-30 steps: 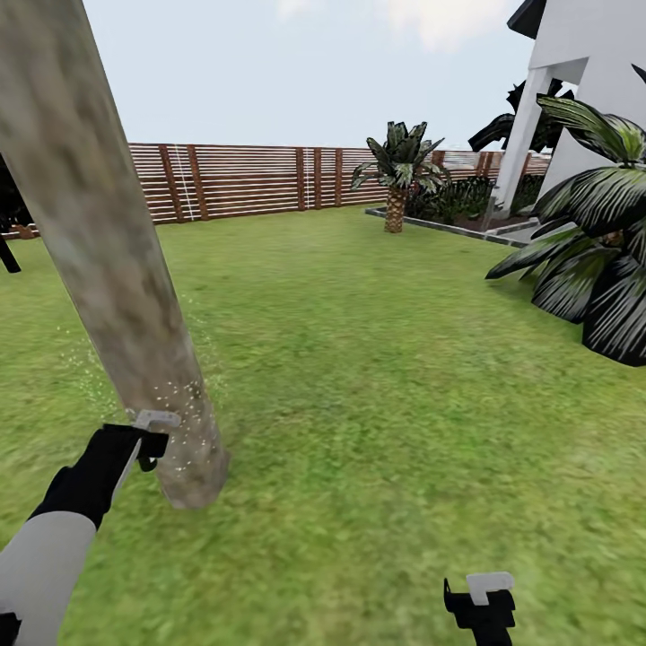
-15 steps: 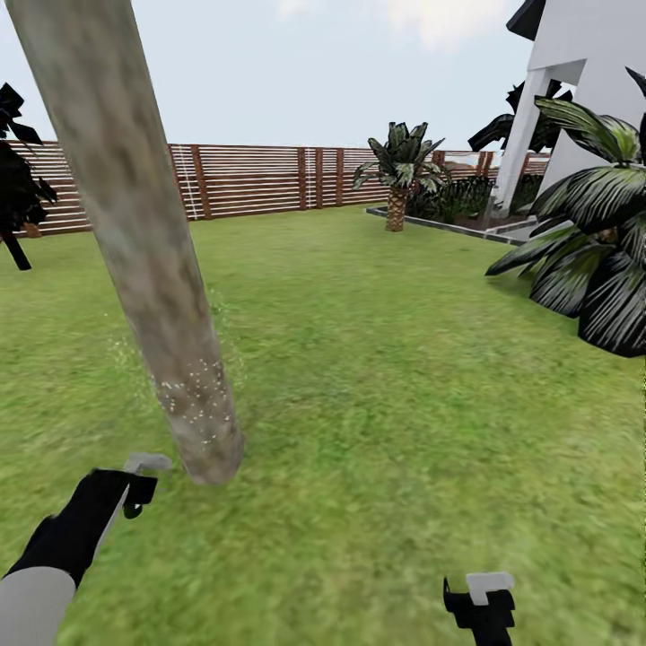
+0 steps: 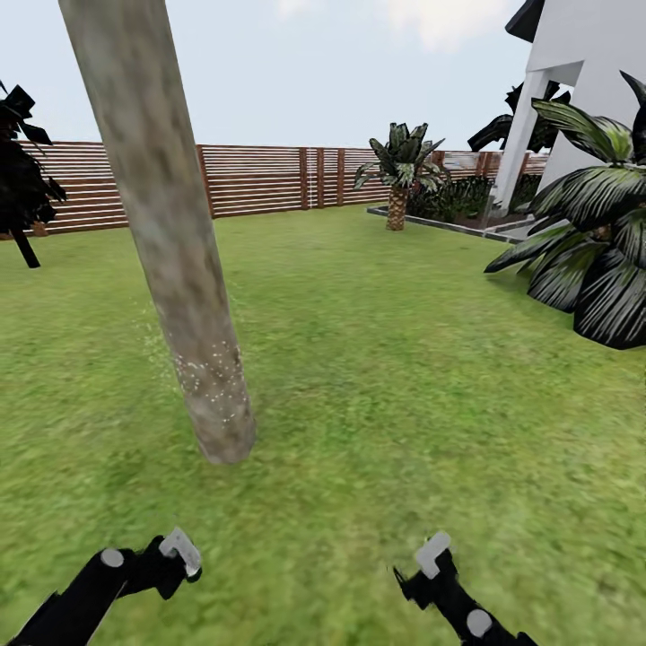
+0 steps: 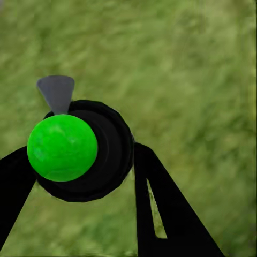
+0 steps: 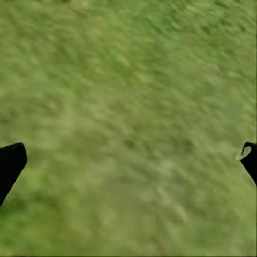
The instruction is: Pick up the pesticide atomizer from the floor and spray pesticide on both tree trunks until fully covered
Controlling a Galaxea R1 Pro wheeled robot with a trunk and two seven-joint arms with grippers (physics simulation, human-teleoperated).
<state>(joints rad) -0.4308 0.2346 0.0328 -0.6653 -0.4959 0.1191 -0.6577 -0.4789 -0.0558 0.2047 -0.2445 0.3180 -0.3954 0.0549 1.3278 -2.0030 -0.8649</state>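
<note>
I see one tree trunk [image 3: 184, 296] — my left claw [image 4: 80, 160] clamps the atomizer [image 4: 77, 150], right claw [image 5: 128, 160] spread apart over the grass [image 3: 404, 377].

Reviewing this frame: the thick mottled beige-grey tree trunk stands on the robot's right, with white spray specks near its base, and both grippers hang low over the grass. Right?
Not quite. The head view shows the thick mottled beige-grey tree trunk on the robot's left, not its right. The rest holds: white spray specks near its base, left gripper and right gripper low over the grass.

Blurry green grass floor [image 5: 128, 123] spreads across the frame. The right pincer's [image 5: 128, 160] two black fingertips [image 5: 10, 163] sit at opposite edges, spread wide apart, nothing between them.
</note>
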